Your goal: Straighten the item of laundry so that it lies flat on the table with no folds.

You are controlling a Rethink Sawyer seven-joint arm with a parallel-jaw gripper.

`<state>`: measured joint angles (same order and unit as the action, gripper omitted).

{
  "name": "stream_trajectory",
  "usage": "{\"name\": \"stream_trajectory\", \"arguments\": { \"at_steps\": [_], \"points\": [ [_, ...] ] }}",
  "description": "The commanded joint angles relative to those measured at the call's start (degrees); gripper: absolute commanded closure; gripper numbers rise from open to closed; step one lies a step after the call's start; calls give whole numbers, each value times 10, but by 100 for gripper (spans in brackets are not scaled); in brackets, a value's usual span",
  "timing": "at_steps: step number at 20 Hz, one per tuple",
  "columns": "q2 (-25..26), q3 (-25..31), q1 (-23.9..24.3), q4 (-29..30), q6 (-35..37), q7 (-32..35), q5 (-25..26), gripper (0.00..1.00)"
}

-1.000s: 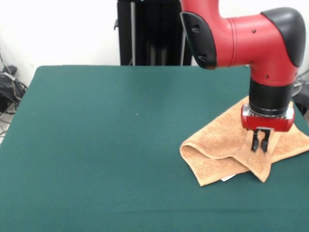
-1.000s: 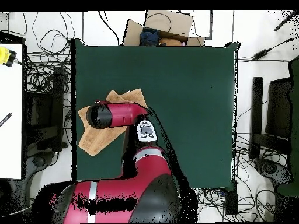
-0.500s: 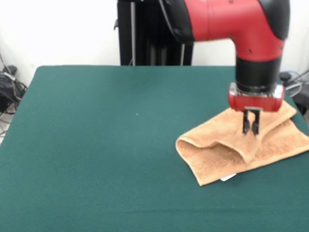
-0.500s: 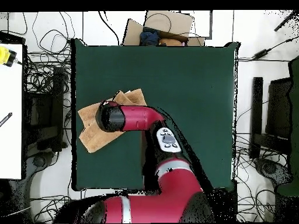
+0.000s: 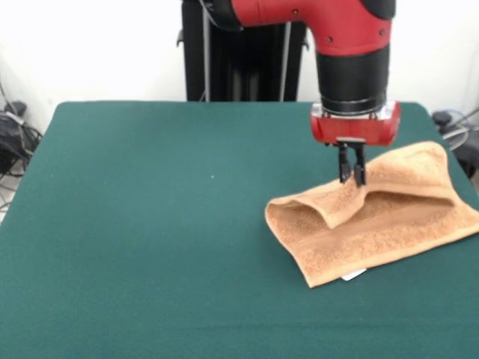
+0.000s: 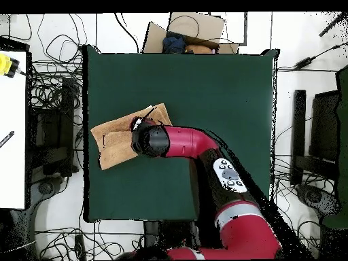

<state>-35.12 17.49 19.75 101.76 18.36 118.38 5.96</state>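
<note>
The gripper (image 5: 351,179) hangs straight down from the red arm, its fingers (image 5: 343,168) pinched together on a raised ridge of the hand towel (image 5: 374,224), so the cloth peaks up to meet them and falls away on every side. Most of the towel lies to the right of and nearer than that pinch in the front view; a folded flap curls over to the left, leaving a pocket-like opening facing the near side. The towel sits on the right part of the green bench (image 5: 150,224), close to its right edge. Its long axis runs roughly left to right with a slight slant, the right end farther back, and a small white tag (image 5: 355,274) peeks out from the near edge. In the overhead view the towel (image 6: 112,143) shows by the bench's left edge, partly hidden under the arm. Judged from this, the fold still doubles the left end, so flattening likely calls for carrying the pinched layer away from the bulk.
</note>
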Motion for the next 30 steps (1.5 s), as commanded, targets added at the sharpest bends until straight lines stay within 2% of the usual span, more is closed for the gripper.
{"name": "stream_trajectory", "arguments": {
  "at_steps": [1, 5, 14, 18, 19, 21, 24, 27, 30],
  "points": [
    [15, 57, 5, 35, 57, -73, 65, 100],
    [65, 32, -5, 78, -49, -36, 128, 100],
    [48, -20, -78, 129, -74, 25, 200, 100],
    [48, -66, -111, 170, -165, 63, 238, 100],
    [35, -75, -115, 188, -181, 71, 242, 100],
    [-17, -72, -105, 237, -191, 77, 243, 100],
    [-96, -3, -34, 311, -152, 53, 228, 100],
    [-128, 39, 27, 357, -143, 32, 226, 100],
    [-136, 55, 65, 377, -149, 18, 236, 100]
  ]
}}
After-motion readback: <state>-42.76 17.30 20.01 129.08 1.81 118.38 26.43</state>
